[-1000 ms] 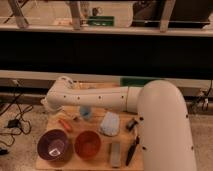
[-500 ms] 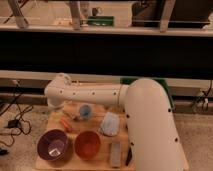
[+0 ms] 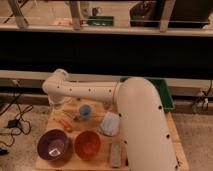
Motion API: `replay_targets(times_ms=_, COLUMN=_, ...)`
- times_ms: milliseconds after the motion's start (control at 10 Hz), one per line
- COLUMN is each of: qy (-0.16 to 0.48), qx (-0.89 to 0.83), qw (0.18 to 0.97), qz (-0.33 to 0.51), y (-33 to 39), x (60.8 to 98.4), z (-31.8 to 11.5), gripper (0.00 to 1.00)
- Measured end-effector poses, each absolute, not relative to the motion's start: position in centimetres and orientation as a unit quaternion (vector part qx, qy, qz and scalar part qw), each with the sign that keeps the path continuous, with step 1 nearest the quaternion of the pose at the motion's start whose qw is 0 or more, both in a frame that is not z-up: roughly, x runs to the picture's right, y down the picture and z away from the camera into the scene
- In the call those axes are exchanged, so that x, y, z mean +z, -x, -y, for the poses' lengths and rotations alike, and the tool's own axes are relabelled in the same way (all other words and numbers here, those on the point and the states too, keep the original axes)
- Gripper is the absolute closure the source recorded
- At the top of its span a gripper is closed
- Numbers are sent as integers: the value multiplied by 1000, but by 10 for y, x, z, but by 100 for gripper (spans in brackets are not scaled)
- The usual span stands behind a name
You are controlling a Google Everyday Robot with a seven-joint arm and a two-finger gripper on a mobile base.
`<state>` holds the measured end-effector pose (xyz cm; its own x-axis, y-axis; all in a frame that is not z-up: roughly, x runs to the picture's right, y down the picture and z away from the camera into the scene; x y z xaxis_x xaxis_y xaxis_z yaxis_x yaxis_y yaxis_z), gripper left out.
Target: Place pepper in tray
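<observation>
The pepper (image 3: 66, 124), a slim orange-red piece, lies on the wooden table (image 3: 100, 161) near its left side, just behind the purple bowl. The green tray (image 3: 166, 96) sits at the back right, mostly hidden behind my white arm. My arm reaches leftward across the table and bends down at its far end. The gripper (image 3: 58, 104) hangs at the table's back left corner, a little behind and left of the pepper. It stands open and holds nothing.
A purple bowl (image 3: 53, 145) and an orange bowl (image 3: 87, 144) stand at the front left. A small blue cup (image 3: 85, 111), a white-blue packet (image 3: 110, 123) and a grey bar (image 3: 116, 153) lie mid-table. Cables trail on the floor at left.
The thick arm link has swung left and no longer covers the table's right edge. The wrist end has stayed over the back left corner. The pepper has not moved.
</observation>
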<state>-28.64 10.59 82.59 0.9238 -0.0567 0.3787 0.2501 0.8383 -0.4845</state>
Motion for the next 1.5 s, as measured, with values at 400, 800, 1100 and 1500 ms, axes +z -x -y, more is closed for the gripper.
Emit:
replay_targets(times_ms=400, qy=272, qx=-81, qw=942, qz=179, y=287, x=826, z=-106, gripper=20)
replay_targets(times_ms=800, qy=266, qx=-95, qw=943, qz=179, y=285, x=831, z=-111, gripper=20)
replay_targets(times_ms=1100, qy=269, qx=-110, qw=941, qz=176, y=282, x=832, z=-123, gripper=20)
replay_targets(times_ms=1500, qy=269, qx=-115, qw=941, qz=172, y=279, x=833, z=-126, gripper=20)
